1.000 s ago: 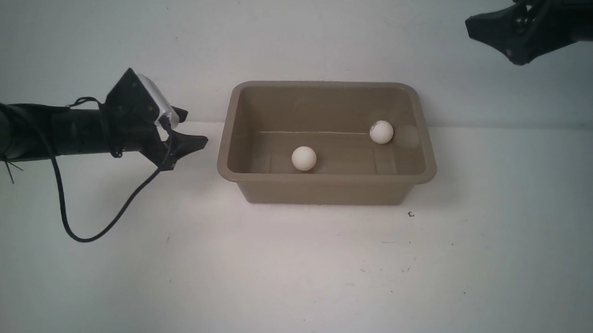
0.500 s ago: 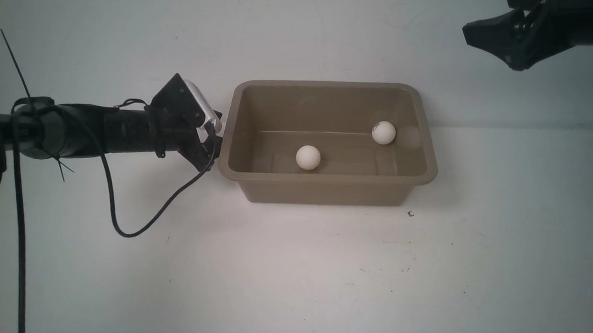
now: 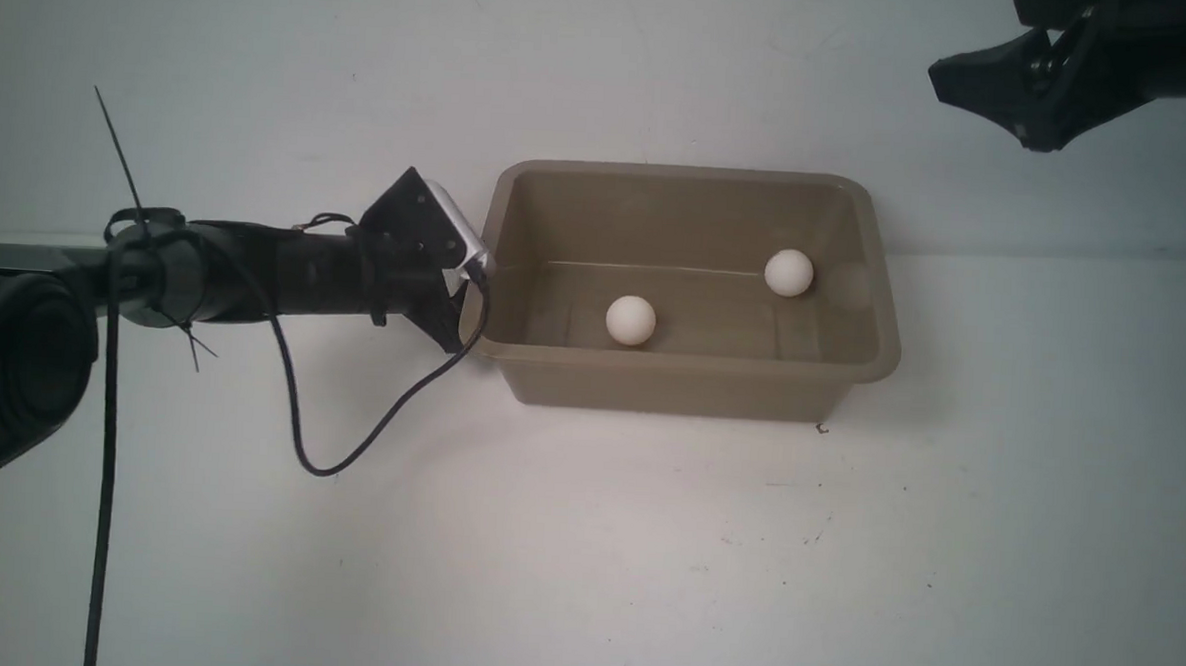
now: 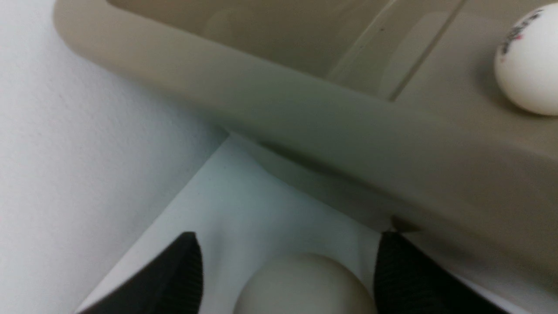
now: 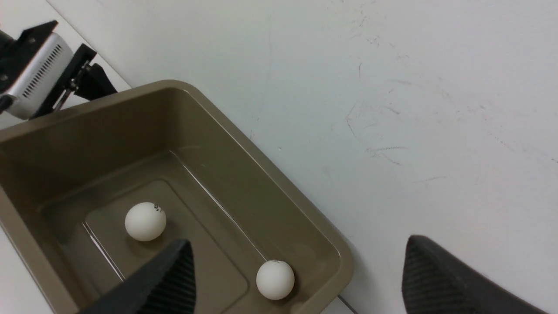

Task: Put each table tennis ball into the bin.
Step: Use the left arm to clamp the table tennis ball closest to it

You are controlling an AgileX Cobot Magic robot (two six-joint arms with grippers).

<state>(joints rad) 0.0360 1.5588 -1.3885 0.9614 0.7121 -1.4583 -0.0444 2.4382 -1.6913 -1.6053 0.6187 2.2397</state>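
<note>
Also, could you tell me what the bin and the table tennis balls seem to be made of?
The bin looks like moulded plastic: smooth, taupe, semi-glossy, with faint reflections on its inner walls. The table tennis balls look like matte plastic or celluloid: uniformly off-white, with soft shading and no glare.

Three balls (image 3: 631,321) (image 3: 789,273) (image 4: 305,285), one bin (image 3: 686,375), two pincers (image 4: 287,258) (image 5: 298,249)

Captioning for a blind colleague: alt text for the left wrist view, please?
A cream table tennis ball is between the left gripper's two black fingers, close outside the taupe bin's rim. A second ball with a printed logo rests inside the bin.
</note>
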